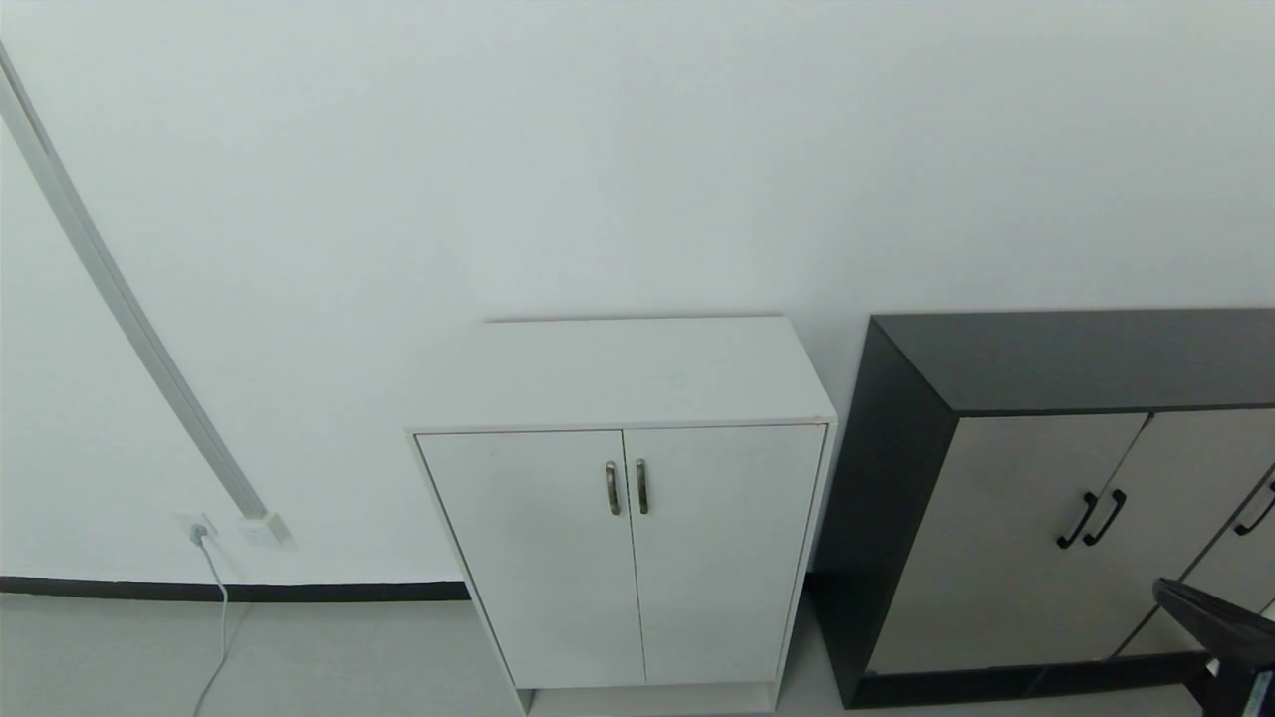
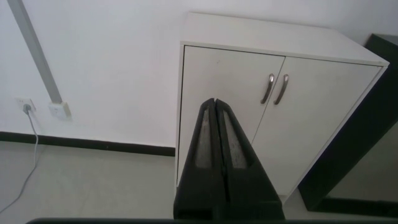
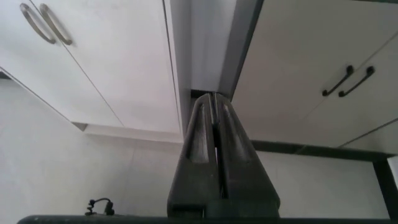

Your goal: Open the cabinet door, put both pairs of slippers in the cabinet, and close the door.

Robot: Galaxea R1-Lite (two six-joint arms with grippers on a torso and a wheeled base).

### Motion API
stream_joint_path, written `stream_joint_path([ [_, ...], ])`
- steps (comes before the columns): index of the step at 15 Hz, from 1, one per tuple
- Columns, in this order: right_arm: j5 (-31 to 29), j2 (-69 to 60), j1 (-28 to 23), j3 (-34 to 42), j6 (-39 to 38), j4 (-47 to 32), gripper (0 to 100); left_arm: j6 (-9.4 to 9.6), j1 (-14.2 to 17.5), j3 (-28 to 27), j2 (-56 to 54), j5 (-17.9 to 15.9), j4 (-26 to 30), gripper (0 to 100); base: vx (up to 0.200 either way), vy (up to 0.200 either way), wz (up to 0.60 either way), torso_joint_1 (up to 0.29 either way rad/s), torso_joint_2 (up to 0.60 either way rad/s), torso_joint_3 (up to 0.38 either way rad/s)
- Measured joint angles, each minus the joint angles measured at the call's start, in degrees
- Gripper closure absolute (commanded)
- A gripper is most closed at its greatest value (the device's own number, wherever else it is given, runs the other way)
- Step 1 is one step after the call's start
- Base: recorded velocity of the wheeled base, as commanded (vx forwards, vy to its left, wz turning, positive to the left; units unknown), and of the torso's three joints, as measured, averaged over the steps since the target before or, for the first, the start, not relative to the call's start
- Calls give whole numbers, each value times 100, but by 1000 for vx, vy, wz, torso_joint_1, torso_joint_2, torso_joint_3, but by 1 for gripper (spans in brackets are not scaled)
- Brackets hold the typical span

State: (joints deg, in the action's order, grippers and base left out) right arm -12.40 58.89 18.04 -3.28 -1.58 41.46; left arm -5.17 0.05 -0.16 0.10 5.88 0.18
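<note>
While both doors of the white cabinet (image 1: 623, 558) stand shut against the wall, handles (image 1: 628, 487) paired at the middle seam, the left gripper (image 2: 214, 104) hangs before its left door, jaws pressed together on nothing. The right gripper (image 3: 215, 99), jaws likewise closed and empty, points low, seemingly toward the gap between it and the black cabinet (image 1: 901, 518) beside it.

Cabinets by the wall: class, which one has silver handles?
The white cabinet, on the left: its silver handles sit side by side at the middle. The black-framed cabinet beside it has black handles.
</note>
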Motion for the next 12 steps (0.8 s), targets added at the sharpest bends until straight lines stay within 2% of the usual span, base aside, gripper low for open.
stream_joint_path([
  [4, 191, -1488, -41, -115, 0, -1710, 100, 0, 2, 0, 0, 0, -2, 100, 0, 0, 0, 0, 0, 0],
  [8, 657, -2955, -44, -245, 2, -3411, 100, 0, 2, 0, 0, -2, 0, 100, 0, 0, 0, 0, 0, 0],
  [10, 962, -3487, -29, -160, 2, -4002, 100, 0, 5, 2, 0, 0, -2, 100, 0, 0, 0, 0, 0, 0],
  [12, 1117, -3861, -24, -13, 4, -4200, 100, 0, 2, 2, 0, 0, -2, 100, 0, 0, 0, 0, 0, 0],
])
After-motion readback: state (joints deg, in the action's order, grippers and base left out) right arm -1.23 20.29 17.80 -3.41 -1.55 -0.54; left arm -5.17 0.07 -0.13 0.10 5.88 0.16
